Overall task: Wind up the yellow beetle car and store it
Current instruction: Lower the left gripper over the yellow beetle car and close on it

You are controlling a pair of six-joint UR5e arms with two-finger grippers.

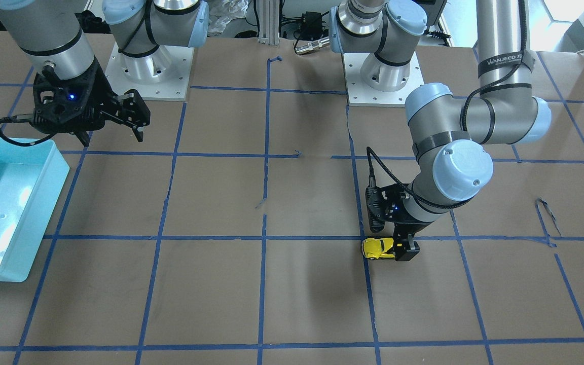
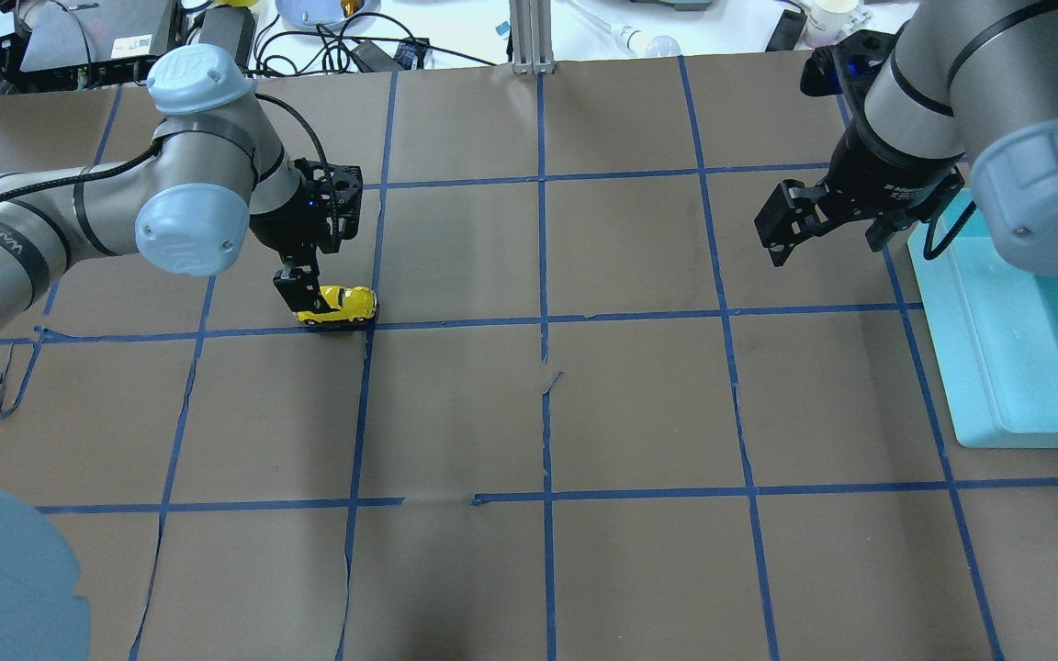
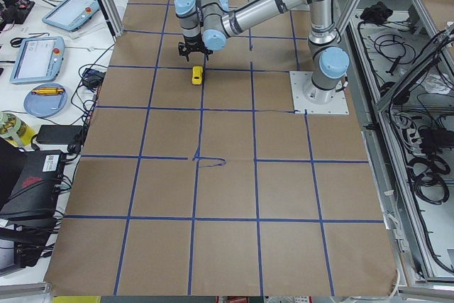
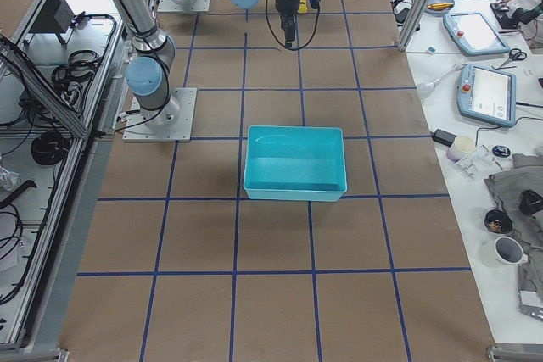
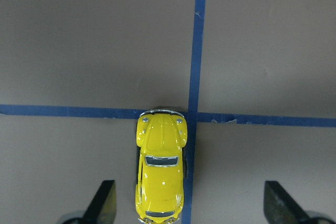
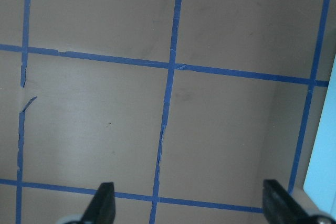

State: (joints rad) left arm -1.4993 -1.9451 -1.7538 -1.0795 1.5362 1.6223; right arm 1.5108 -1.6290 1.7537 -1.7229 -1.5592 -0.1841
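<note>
1. Far left on the overhead view, I see the left arm (image 2: pixel 189 197) reach in across the table (image 2: pixel 639 404) with its elbow bent. Its wrist is turned down, so the tool points straight at the surface.
2. Its left gripper (image 5: pixel 191 203) is low over the table with the fingers (image 5: pixel 105 203) spread wide and gripping nothing. My wrist feed shows the rear of the yellow beetle car (image 2: pixel 338 305) between them. It lies nearer the finger on that view's left, and neither finger touches it.
3. That car stands on its wheels in the table's left half, right at a crossing of two blue tape lines (image 5: pixel 195 51). Its nose points away from the gripper, toward the table's middle.
4. Over on the right, the right arm (image 2: pixel 915 110) hangs raised with its wrist turned straight down.
5. The right gripper (image 6: pixel 190 203) is spread wide and empty above bare table.
6. Just beside it, at the right edge, sits the teal bin (image 2: pixel 947 367), well apart from the car.
</note>
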